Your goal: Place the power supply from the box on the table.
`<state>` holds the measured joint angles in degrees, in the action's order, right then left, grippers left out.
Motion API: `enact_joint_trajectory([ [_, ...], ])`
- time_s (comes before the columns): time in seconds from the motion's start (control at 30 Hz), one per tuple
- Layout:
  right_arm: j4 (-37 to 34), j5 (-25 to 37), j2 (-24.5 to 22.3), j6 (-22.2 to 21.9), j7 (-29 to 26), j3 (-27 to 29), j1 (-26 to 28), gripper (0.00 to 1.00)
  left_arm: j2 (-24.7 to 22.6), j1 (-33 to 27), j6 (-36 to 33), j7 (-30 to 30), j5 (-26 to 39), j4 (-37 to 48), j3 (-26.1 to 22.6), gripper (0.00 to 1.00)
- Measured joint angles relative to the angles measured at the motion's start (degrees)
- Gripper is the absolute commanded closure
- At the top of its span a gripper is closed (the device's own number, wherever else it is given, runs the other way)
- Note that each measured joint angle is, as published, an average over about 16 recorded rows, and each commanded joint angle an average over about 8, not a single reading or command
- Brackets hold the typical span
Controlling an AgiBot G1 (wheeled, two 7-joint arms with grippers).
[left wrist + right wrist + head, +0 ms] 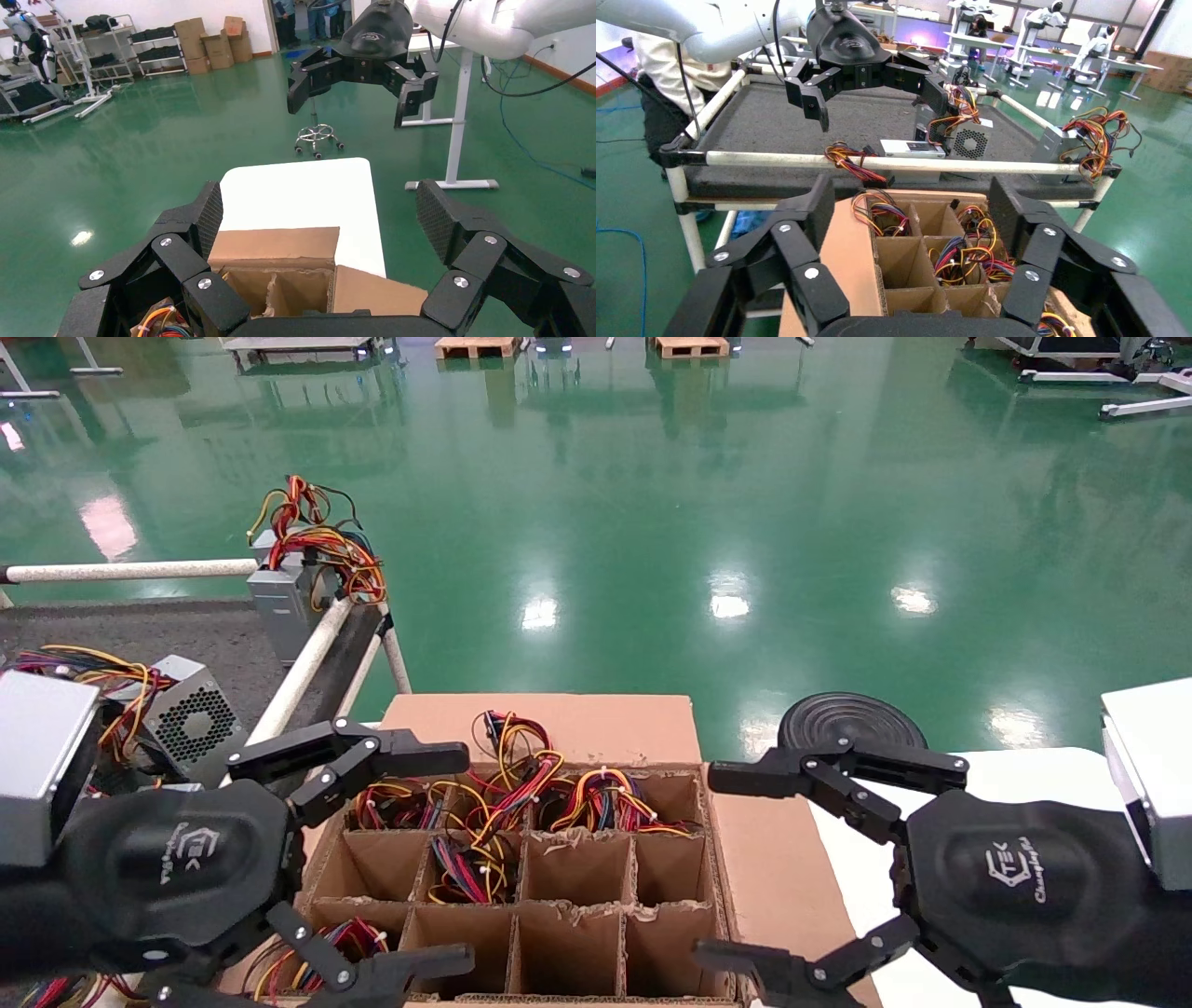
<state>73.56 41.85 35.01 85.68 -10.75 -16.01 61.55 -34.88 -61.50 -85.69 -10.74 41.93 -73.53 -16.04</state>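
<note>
My left claw hangs spread wide over the brown gridded cardboard box, the right likewise, since the wire-bundled silver power supply sits in its cell.

The box, a brown corrugated carton with open flaps and an inner grid of cardboard cells, stands just beside the dark grey felt-like desk edged with white tube rails. Looped red, yellow and black wire bundles of each power supply fill the far cells, one middle cell and one near-left cell; the metal cases are sunk out of sight, and the other cells are empty
</note>
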Motion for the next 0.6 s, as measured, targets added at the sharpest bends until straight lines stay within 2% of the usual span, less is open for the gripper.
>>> enact_joint_trajectory([
  [0.33,0.0,0.0,0.0,0.0,0.0,0.0,0.0,1.00,1.5,-0.5,-0.2,0.1,1.2,0.0,-0.6,0.00],
  [0.6,0.0,0.0,0.0,0.0,0.0,0.0,0.0,1.00,4.0,-2.9,-0.6,0.8,4.2,-0.1,-3.5,0.00],
])
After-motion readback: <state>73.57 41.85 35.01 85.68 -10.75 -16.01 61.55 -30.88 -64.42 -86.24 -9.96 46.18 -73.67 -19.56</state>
